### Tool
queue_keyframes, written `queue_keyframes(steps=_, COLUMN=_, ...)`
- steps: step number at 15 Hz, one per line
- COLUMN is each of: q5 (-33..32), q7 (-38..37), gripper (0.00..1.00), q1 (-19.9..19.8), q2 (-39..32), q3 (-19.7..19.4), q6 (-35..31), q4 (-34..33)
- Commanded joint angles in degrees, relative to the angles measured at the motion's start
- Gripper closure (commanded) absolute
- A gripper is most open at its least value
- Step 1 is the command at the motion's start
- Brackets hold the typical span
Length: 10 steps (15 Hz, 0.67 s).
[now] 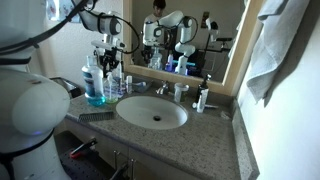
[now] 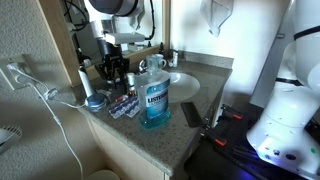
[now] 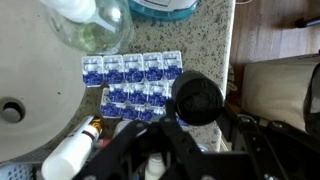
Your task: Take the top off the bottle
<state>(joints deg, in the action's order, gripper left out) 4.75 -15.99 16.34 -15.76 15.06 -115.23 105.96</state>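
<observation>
While the bottle (image 2: 154, 100) stands near the tabletop's (image 2: 172, 138) end edge, beside the sink (image 2: 186, 86), bring the gripper (image 2: 119, 78) straight over the top (image 2: 155, 63). The gripper is squeezed on something.

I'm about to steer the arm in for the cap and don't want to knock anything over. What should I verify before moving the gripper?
1. Bottle upright on the counter: ok.
2. Top on the bottle, free from above: ok.
3. Gripper centred over the top: not ok; it hangs beside the bottle, and the wrist view looks down on blister packs.
4. Gripper open wide enough: not ok; it is closed on something.
5. Room around the bottle: not ok; the blister packs lie close to its base.
</observation>
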Motion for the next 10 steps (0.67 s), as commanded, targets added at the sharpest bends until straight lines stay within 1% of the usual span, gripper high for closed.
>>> queue_keyframes(steps=1, q5=-0.4, q7=-0.1, gripper=0.81, q1=0.8, q2=-0.2, q3=-1.0, q6=-4.4, q4=3.6)
queue_keyframes(steps=6, q5=-0.6, q7=-0.4, gripper=0.81, q1=0.9, q2=-2.0, q3=-1.3, q6=-8.7, q4=6.0)
queue_keyframes(steps=10, q5=-0.9, q7=-0.7, gripper=0.81, q1=1.1, q2=-3.2, q3=-1.8, q6=-9.7, q4=6.4)
